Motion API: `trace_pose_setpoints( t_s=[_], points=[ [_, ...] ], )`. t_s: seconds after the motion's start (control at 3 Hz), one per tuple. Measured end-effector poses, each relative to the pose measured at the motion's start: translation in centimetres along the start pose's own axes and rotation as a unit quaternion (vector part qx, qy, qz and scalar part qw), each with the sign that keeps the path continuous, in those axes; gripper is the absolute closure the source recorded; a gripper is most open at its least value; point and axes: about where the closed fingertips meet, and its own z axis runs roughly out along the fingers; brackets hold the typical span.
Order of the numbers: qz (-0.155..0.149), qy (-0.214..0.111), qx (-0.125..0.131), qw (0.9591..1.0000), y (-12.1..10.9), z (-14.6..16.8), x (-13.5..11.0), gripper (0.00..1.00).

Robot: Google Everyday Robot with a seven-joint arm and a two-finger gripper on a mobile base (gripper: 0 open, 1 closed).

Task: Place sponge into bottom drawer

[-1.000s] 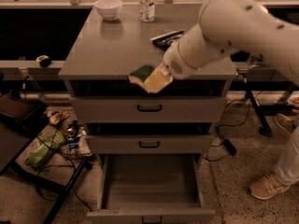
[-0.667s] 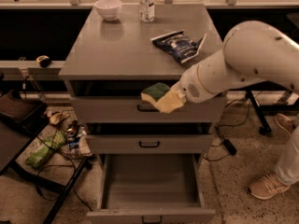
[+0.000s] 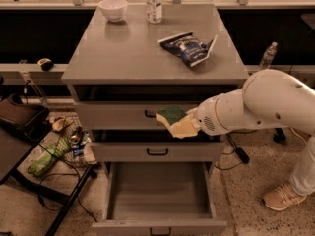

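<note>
Nearest to you, the bottom drawer (image 3: 157, 193) stands open. Above it the gripper (image 3: 186, 125) clamps the sponge (image 3: 172, 116), green face up, in the air before the top drawer (image 3: 113, 116). The bottom drawer lies straight below, slightly left.

No lettering can be read (neither snack bag (image 3: 188, 48) nor bottle (image 3: 153, 3)).

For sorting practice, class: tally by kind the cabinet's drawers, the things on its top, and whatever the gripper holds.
bowl: 1
bottle: 1
bag: 1
drawers: 3 (top drawer, middle drawer, bottom drawer)
sponge: 1, in the gripper, before the top drawer
Total: 7
</note>
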Motion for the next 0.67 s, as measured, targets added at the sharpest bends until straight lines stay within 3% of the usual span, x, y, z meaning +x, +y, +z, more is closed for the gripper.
trace_pose_setpoints(
  t_s=[0.33, 0.67],
  points=[
    [-0.001, 0.0, -0.001, 1.0, 0.0, 0.0, -0.2, 1.0],
    [0.008, 0.01, -0.004, 0.9999, -0.3, 2.2, 0.0, 1.0]
  ],
)
